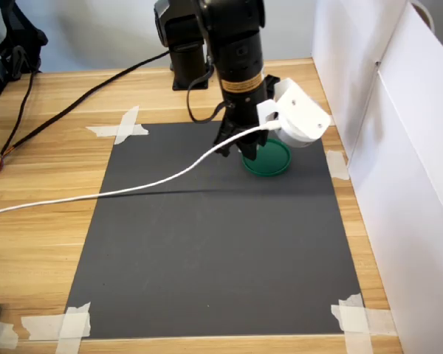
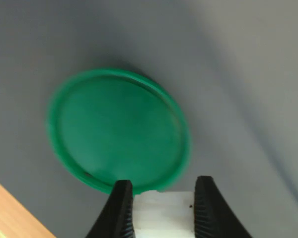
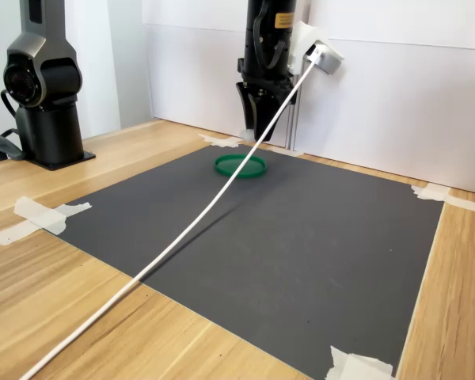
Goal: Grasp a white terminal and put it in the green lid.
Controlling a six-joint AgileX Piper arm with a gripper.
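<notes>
In the wrist view a small white terminal (image 2: 161,213) sits clamped between the two black fingers of my gripper (image 2: 163,184). Just past the fingertips lies the round green lid (image 2: 118,130), flat on the dark mat with nothing inside it. In the first exterior view my gripper (image 1: 245,153) points down above the lid's (image 1: 270,159) near-left rim. The second exterior view shows the gripper (image 3: 257,133) hanging well above the lid (image 3: 241,165). The terminal is too small to make out in both exterior views.
A dark mat (image 1: 214,243) is taped at its corners to the wooden table (image 1: 44,221). A white cable (image 1: 118,190) runs from the wrist camera across the mat. White walls (image 1: 399,147) stand on the first exterior view's right. A second arm base (image 3: 43,87) stands at the second exterior view's left.
</notes>
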